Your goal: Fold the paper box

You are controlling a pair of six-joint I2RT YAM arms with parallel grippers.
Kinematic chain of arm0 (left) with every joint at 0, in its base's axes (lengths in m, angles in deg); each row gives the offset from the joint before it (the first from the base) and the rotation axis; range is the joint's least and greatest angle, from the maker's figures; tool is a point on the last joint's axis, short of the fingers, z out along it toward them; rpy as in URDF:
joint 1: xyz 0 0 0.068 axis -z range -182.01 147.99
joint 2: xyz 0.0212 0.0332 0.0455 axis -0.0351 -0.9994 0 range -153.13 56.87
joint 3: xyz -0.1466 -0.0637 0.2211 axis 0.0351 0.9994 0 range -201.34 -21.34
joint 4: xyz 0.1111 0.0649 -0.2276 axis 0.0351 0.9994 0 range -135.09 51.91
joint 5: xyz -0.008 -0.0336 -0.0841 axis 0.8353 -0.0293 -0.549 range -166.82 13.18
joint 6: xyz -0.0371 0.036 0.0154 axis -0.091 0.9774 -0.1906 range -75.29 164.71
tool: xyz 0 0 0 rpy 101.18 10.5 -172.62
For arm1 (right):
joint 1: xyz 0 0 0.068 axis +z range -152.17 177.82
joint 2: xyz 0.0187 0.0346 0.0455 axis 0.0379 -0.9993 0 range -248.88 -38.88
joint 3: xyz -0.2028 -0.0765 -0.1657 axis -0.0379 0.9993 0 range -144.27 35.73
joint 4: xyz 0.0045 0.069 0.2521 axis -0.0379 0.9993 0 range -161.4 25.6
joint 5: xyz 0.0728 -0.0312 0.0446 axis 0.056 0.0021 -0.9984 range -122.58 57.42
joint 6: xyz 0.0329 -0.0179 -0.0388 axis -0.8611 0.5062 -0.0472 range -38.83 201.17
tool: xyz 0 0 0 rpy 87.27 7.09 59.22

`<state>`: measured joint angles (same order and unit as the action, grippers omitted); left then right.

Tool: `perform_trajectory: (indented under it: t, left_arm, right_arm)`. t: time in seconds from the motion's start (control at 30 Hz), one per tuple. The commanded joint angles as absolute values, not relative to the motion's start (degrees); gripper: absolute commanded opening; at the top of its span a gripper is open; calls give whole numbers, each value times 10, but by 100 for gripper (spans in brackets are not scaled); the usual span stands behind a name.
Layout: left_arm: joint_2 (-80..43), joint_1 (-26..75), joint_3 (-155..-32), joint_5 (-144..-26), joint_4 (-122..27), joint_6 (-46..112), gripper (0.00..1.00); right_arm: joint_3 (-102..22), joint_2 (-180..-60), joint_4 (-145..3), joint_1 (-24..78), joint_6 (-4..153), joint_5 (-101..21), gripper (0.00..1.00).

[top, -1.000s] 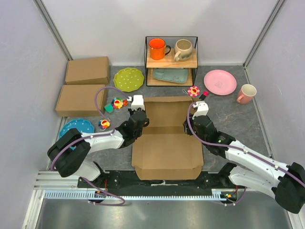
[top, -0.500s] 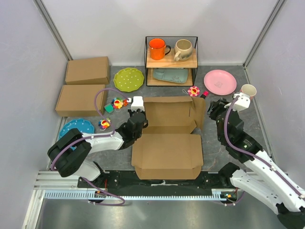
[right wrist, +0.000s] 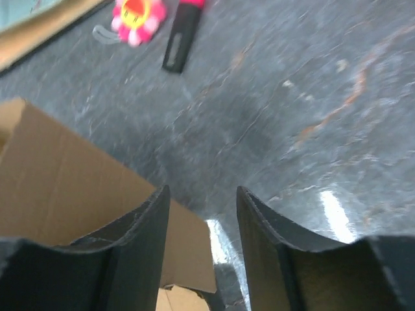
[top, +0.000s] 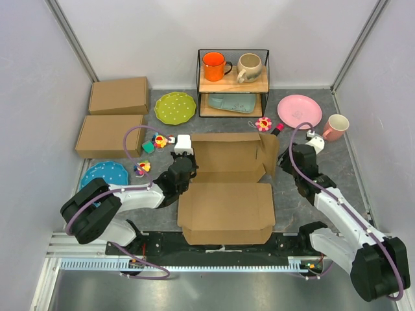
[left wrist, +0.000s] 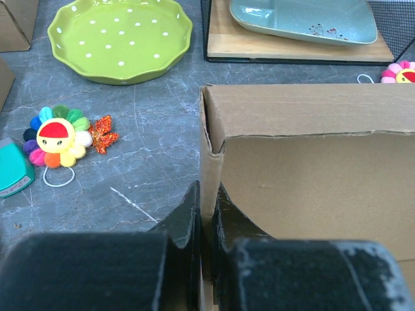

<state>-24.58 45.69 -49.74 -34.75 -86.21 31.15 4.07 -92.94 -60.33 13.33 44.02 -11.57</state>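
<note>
the top view is bright and evenly lit by soft overhead light; shadows round the paper box (top: 227, 194) are faint and soft-edged, and everything about it is in sharp focus. in the left wrist view the box and the green plate (left wrist: 120, 39) beyond it to the left are crisp, while the left gripper (left wrist: 206, 207) in front of the box is a dark, unfocused mass. the right wrist view is soft and smeared throughout: the plush flower (right wrist: 137, 16) beyond the box is blurred, and white glare lies on the grey table (right wrist: 292, 97) right of the box.
</note>
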Motion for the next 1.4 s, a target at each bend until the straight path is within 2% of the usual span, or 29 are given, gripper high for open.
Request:
perform_trajectory:
  t: [0.0,0.17,0.4,0.57,0.73,1.0,1.1,1.2,1.3,1.37]
  left_arm:
    - [-233,457,-493,-350,-904,336,2]
    - [-234,457,-494,-356,-906,344,2]
    - [-237,458,-496,-370,-902,339,2]
    - [-236,458,-500,-385,-897,342,2]
    - [-235,458,-504,-408,-897,345,2]
    - [-232,462,-506,-443,-911,363,2]
    - [-232,463,-506,-445,-916,370,2]
    - [-228,464,-508,-446,-917,371,2]
    - [-227,464,-507,-446,-917,375,2]
    - [-225,465,-507,-444,-918,377,2]
  right_arm:
    - [84,-926,-751,133,460,-249,58]
    - [114,-905,-803,134,476,-305,64]
    - [121,-914,-846,142,486,-355,66]
    - [101,-928,-846,175,506,-330,68]
    - [69,-995,-854,202,517,-300,68]
    - [24,-1063,-856,232,549,-225,66]
    - [-9,-1094,-841,248,567,-194,61]
    - [-23,-1123,-828,267,587,-143,49]
    - [-26,-1140,-820,280,595,-97,31]
    - [-29,-1149,-807,285,600,-63,26]
